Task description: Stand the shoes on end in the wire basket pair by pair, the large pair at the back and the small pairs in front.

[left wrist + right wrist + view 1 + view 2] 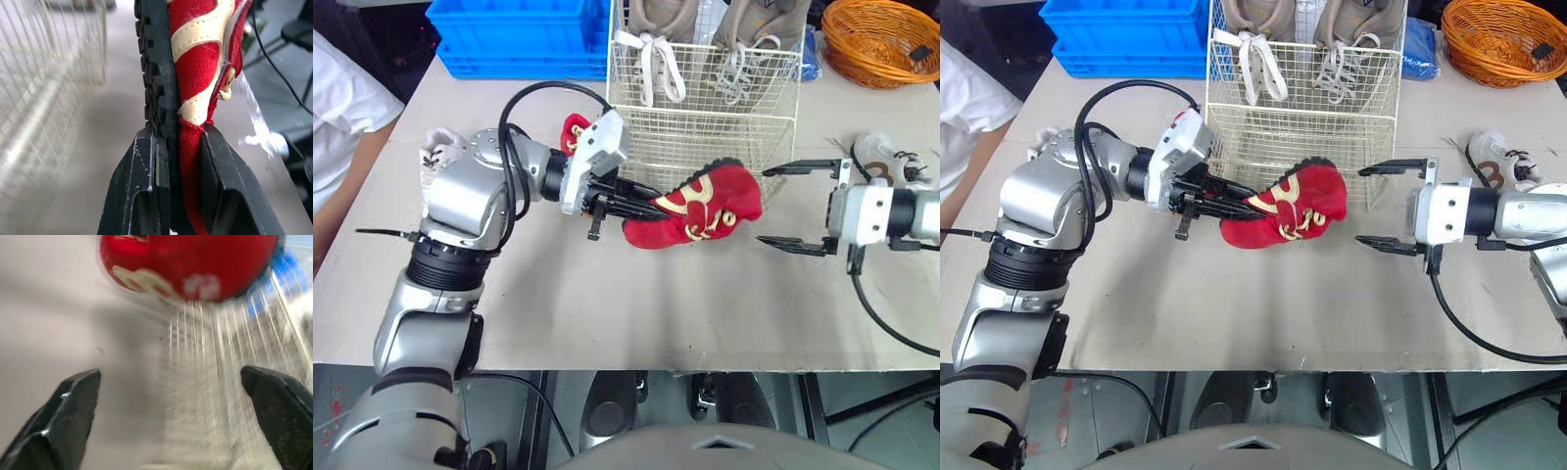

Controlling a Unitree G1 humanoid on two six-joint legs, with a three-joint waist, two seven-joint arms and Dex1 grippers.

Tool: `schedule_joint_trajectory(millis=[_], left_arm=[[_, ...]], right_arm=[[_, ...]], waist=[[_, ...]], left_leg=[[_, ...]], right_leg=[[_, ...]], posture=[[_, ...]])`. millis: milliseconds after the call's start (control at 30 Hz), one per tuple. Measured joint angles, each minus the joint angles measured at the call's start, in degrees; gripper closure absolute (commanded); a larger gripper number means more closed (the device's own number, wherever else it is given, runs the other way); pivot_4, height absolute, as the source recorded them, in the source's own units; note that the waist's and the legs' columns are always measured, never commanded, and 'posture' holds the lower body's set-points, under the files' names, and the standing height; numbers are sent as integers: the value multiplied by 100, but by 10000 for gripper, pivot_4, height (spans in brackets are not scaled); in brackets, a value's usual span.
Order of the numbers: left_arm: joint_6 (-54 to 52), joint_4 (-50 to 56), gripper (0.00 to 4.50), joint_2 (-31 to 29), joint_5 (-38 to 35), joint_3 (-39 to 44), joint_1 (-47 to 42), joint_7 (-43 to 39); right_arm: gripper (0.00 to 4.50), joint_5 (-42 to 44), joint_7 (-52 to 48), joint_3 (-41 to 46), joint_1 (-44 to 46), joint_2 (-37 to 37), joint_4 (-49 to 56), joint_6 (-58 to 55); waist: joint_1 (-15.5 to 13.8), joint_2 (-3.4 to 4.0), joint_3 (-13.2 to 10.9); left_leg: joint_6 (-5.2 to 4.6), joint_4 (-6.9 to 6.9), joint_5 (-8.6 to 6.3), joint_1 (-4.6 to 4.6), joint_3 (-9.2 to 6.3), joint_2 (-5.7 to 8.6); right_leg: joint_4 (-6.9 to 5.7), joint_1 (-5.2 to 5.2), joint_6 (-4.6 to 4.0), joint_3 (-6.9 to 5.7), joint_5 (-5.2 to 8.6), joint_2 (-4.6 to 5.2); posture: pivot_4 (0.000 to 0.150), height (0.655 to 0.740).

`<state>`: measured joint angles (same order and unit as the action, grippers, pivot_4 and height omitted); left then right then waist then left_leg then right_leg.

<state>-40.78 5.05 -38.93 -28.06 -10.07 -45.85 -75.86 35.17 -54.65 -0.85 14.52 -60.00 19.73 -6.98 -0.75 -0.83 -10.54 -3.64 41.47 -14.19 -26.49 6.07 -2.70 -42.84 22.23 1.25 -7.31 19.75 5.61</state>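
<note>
Red shoe [705, 204] held at the wire basket's [724, 147] six o'clock
My left gripper [644, 200] pinches its sole and upper; the right gripper [771, 208] gapes at its three o'clock (ready to steady). I'd clear the front rim before upending it.

Blue crate [514, 34] and orange wicker basket [881, 39] stand apart.

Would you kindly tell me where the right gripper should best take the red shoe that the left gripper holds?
Probably the heel end, coming from the robot's right. The left gripper clamps the red shoe at its toe, so the heel juts free toward the open right gripper, which could close across sole and upper.
</note>
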Motion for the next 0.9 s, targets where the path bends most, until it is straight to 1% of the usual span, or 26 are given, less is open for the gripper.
schedule_joint_trajectory(millis=[67, 100, 167, 200, 300, 400, 433, 467, 500, 567, 600, 633, 733, 900], left_arm=[[-6, 2, 40421, 175, -36, 57, 35, 212], [-6, 2, 40421, 231, -37, 59, 50, 285], [5, -4, 40421, 406, -38, 71, 109, 504], [7, -5, 40421, 443, -39, 95, 115, 567], [12, -8, 40421, 486, -39, 182, 129, 714], [-2, -20, 40421, 585, -41, 241, 187, 870], [-5, -25, 40421, 597, -43, 261, 188, 895], [-6, -25, 40421, 601, -50, 282, 188, 905], [-6, -25, 40421, 603, -57, 289, 188, 913], [-18, -25, 40421, 600, -74, 292, 189, 925], [-24, -25, 40421, 599, -80, 292, 189, 925], [-41, -25, 40421, 591, -93, 292, 189, 926], [-97, -23, 40421, 588, -138, 299, 190, 939], [-162, -17, 40421, 606, -149, 342, 190, 1001]], right_arm=[[0, 1327, 537, 222, -255, -12, 612, -1221], [0, 1788, 774, 284, -281, 8, 804, -1558], [0, 3149, 1756, 500, -265, 360, 1203, -2238], [0, 3559, 2143, 548, -264, 492, 1238, -2396], [0, 4425, 3161, 577, -228, 1005, 1303, -2627], [0, 4749, 3895, 576, -91, 1343, 1350, -2797], [5019, 4759, 4030, 576, -44, 1426, 1356, -2833], [7980, 4757, 4123, 576, -14, 1485, 1355, -2856], [12784, 4753, 4215, 577, 9, 1546, 1351, -2865], [20339, 4655, 4411, 580, 42, 1671, 1322, -2912], [25698, 4604, 4436, 585, 48, 1683, 1304, -2922], [29996, 4534, 4477, 594, 65, 1719, 1283, -2947], [44799, 4401, 4572, 630, 121, 1826, 1214, -3042], [44799, 4342, 4682, 641, 218, 1990, 1174, -3145]], waist=[[8, 0, 0], [10, 0, 0], [1, -2, 0], [-4, -4, -1], [-6, -5, -1], [-8, -5, -1], [-9, -5, -1], [-8, -5, -1], [-8, -5, -1], [-8, -5, -1], [-8, -5, -1], [-6, -5, -1], [-5, -4, -1], [-4, -4, -1]], left_leg=[[0, 1, 0, 3, -3, 0], [0, 1, 0, 7, -3, 0], [0, 2, 0, 15, -6, 1], [0, 3, 0, 15, -8, 1], [-1, 2, -1, 15, -8, 5], [-1, 0, 0, 15, -8, 6], [-1, -2, -1, 15, -8, 6], [-1, -3, 0, 15, -8, 6], [0, -4, 0, 15, -8, 6], [-1, -6, 0, 15, -8, 7], [0, -7, 0, 15, -8, 7], [-1, -7, 0, 15, -8, 7], [-1, -8, 0, 15, -8, 7], [0, -10, 0, 15, -8, 7]], right_leg=[[0, -6, -1, -2, 0, 0], [1, -10, -1, -3, 0, 0], [3, -20, -1, -3, 0, 1], [5, -23, -1, -7, 0, 0], [8, -25, 0, -7, 0, 2], [11, -25, 0, -10, 0, 1], [12, -25, 0, -11, 0, 1], [13, -24, 0, -11, 0, 1], [13, -24, 0, -11, 0, 1], [15, -24, 0, -12, 0, 0], [16, -24, 0, -12, 0, 0], [16, -24, 0, -12, 0, 0], [16, -24, 0, -12, 0, 0], [18, -23, 0, -12, 0, -1]], posture=[[1500, 6860], [1500, 6860], [1500, 6860], [1500, 6860], [1500, 6860], [1500, 6860], [1500, 6860], [1500, 6860], [1500, 6860], [1500, 6860], [1500, 6860], [1500, 6860], [1500, 6860], [1500, 6860]])
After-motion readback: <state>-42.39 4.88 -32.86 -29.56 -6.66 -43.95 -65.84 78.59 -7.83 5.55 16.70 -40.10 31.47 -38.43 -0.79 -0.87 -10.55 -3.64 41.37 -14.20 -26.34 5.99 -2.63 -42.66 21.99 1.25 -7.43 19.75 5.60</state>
